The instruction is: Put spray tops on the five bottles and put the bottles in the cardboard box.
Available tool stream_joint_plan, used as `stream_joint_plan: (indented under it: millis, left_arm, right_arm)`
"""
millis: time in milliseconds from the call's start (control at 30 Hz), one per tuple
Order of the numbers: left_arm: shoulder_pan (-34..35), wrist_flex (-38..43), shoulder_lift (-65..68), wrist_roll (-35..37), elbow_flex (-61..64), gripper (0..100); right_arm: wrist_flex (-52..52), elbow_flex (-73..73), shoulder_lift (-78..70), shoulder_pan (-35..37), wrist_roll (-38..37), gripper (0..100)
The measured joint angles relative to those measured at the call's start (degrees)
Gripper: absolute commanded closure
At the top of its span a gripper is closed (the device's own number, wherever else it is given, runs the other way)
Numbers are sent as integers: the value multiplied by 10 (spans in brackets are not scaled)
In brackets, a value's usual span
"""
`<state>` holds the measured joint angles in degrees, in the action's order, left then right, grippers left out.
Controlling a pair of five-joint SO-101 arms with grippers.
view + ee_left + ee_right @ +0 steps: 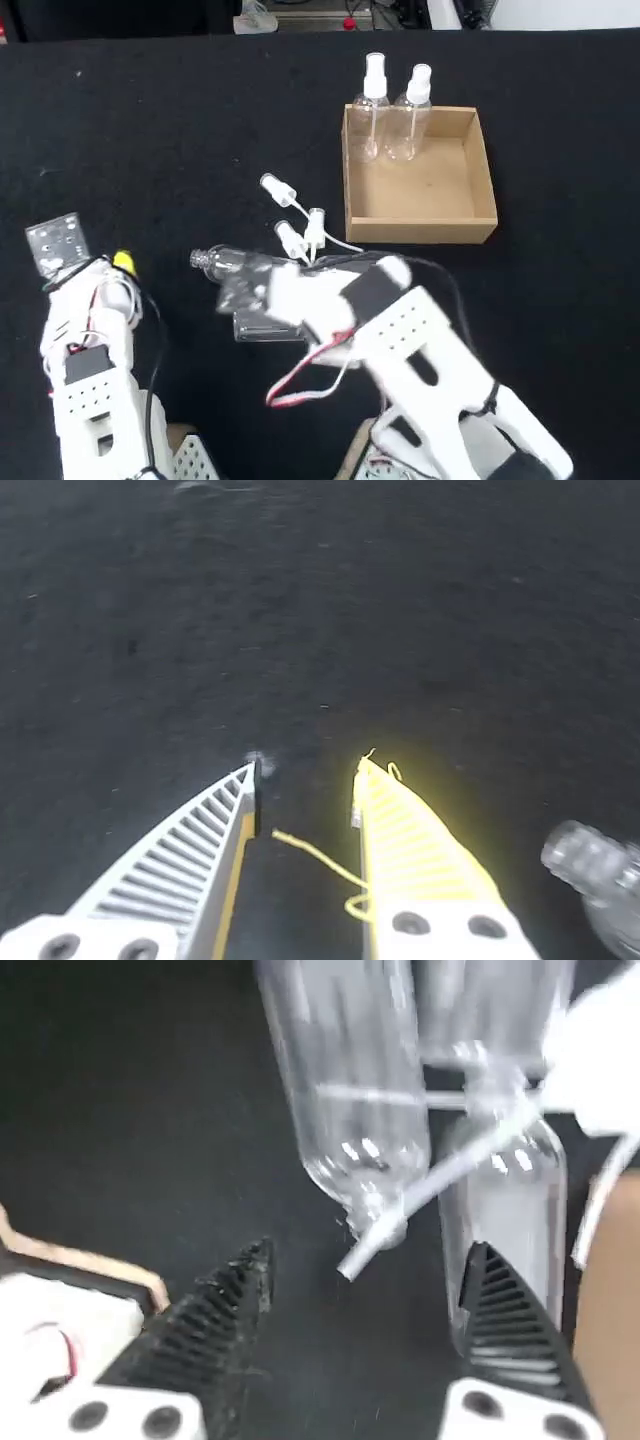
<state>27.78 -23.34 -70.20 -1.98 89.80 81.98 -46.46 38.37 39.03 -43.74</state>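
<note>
The cardboard box (420,215) sat on the black tabletop (150,120), towards the far right in the high view. Two capped bottles (375,120) stood upright side by side in its far left corner, their white spray tops rising above the rim.

Three loose spray tops (278,190) lay on the tabletop just left of the box, two of them close together near its front corner. Nearer the arms, an uncapped bottle (225,262) lay on its side with its open neck pointing left. A second clear bottle (262,326) lay just beside it on the near side, partly hidden under the right arm.

The right hand (372,1255) hung low over these lying bottles with its black fingers (225,1290) spread apart and gripping nothing. In the right wrist view a thin dip tube (440,1172) slanted across the bottles just ahead of the fingertips.

The left hand (305,770) was at the near left of the tabletop, well apart from the box. Its white finger and yellow finger stood apart with a loose yellow strand sticking out into the gap between them. The threaded neck of the uncapped bottle showed off to the side of the yellow finger in the left wrist view.
</note>
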Motion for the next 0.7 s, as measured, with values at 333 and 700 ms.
stream_joint_plan:
  millis: [333,700]
  left_arm:
    - [50,0,0,47,0,845]
    - [56,21,0,47,0,845]
  right_arm:
    - [-126,-37,0,109,56,727]
    - [-228,-135,-32,108,56,727]
